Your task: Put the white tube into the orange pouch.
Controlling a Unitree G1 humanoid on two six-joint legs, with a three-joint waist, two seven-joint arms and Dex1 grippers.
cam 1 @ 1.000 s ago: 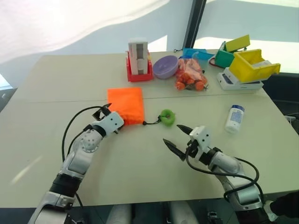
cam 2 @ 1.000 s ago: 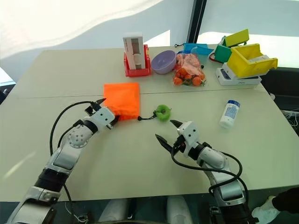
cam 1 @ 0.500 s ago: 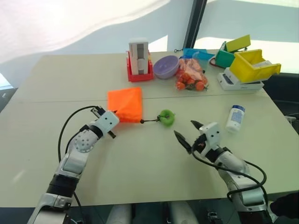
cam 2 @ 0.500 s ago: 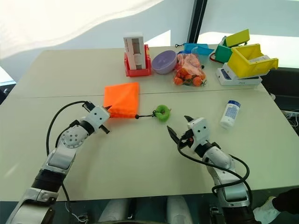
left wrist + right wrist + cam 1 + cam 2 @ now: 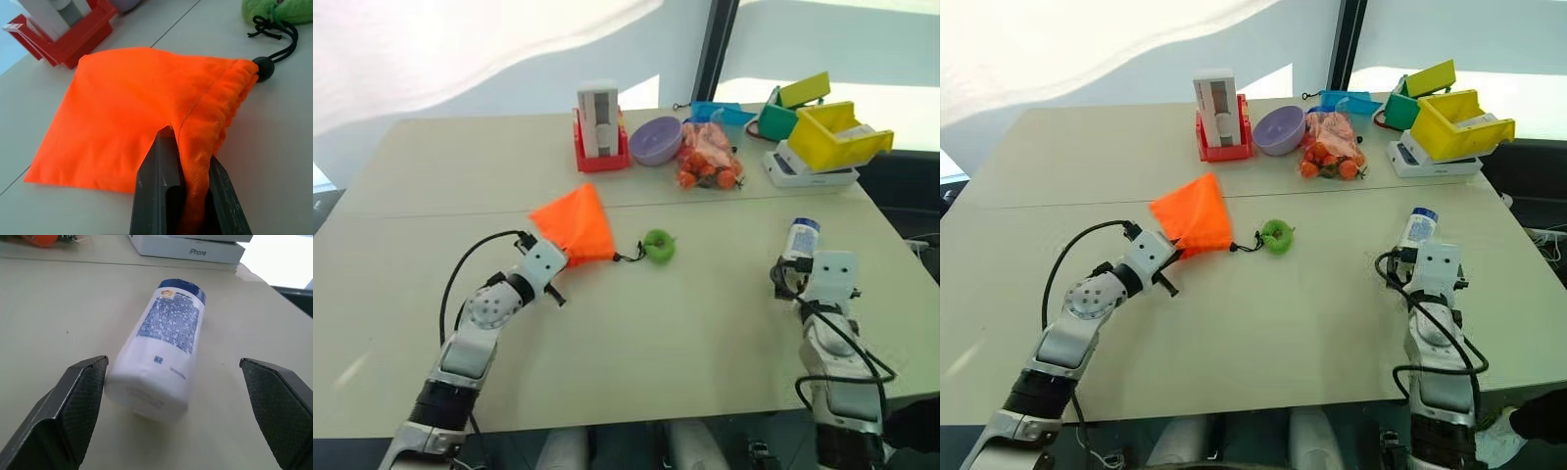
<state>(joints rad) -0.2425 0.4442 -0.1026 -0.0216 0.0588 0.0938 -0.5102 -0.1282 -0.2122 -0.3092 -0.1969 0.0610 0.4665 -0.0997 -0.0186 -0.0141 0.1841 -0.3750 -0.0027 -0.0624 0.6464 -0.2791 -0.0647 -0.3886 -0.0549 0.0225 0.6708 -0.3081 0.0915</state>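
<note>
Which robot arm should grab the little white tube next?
The right one. Its gripper is open, with the white tube lying on the table between its fingers. The left gripper is busy: it's shut on an edge of the orange pouch, far from the tube.

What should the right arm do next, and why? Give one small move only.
Probably ease the right gripper forward and close on the white tube: the tube lies on the table between its wide-open fingers, not yet touched, while the left gripper already pinches the orange pouch by its edge.
</note>
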